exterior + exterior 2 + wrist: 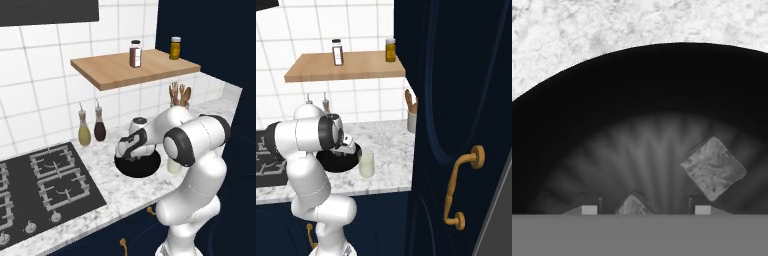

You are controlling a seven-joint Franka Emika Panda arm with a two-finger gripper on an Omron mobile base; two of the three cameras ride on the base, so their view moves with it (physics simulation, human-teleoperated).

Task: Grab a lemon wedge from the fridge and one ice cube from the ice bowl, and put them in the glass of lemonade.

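Tool (646, 210) astride a small grey ice cube (632, 206) in black bowl (572, 125).

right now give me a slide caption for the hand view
Gripper low inside the wide black ice bowl, an ice cube between its fingertips.

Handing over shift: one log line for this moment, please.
pincer: low inside ice bowl | ice cube: between its tips | second cube: loose | glass of lemonade: beside bowl
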